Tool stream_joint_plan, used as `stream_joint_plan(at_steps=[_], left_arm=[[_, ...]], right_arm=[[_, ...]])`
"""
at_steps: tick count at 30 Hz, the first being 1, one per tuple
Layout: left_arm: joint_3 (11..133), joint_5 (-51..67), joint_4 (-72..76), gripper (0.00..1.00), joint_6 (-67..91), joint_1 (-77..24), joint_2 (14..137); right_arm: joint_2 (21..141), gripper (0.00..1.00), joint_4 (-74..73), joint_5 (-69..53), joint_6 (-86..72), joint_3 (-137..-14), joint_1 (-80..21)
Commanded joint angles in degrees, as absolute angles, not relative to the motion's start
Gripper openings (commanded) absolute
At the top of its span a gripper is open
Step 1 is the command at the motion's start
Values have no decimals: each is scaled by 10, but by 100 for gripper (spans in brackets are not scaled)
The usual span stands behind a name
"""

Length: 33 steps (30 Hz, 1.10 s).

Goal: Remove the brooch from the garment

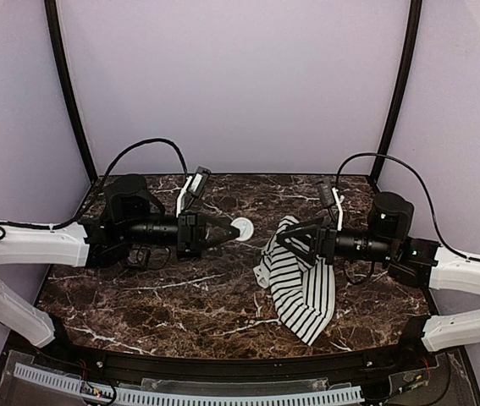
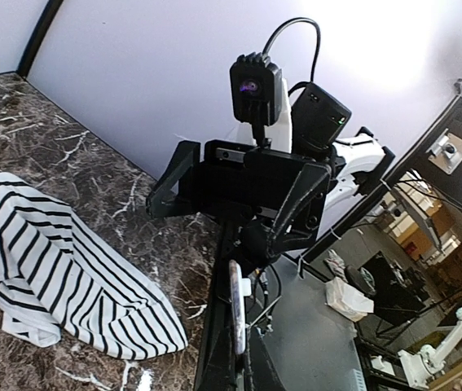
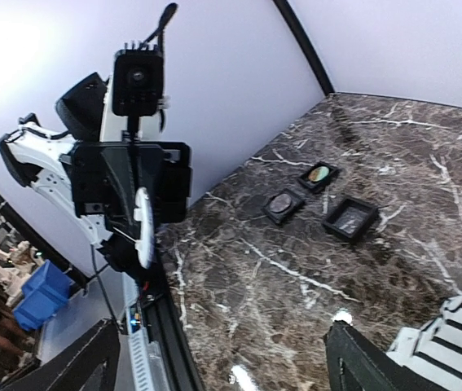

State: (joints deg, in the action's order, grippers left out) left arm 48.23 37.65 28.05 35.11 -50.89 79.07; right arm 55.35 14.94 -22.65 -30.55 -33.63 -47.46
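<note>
Brooch (image 1: 242,227): small white disc, taken to be the piece in question. It is seen edge-on in both wrist views and is pinched at its rim by the left gripper (image 1: 229,232), which is closed upon it. It is held above the marble table (image 1: 138,292), apart from the fabric.

Garment (image 1: 299,283): striped top, crumpled on the table's right half. Its upper part is overlapped by the right gripper (image 1: 284,237), whose fingers are spread wide with nothing between them.

Small black boxes (image 3: 350,218): three, grouped on the table, well apart from the garment.

Status: removal is judged done; setting down remains.

Handling note: the pinch should be kept firm on the thin rim. The disc should be lowered flat and let go only once supported, since an edge-held disc may twist or roll.
</note>
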Motion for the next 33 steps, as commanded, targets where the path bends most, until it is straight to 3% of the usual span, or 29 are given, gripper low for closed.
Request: stream_joint_plan(at_steps=[1,18,33], left_arm=[[477,453,362,1,396,-509,811],[477,468,341,1,377,-513,815],[478,466,327,1,364,-518,808]], right_arm=[[586,83,228,-283,-308,-353,-511],[694,45,336,-328,-333,-402,-563],[706,21,341,-315,-339,-407,-565]])
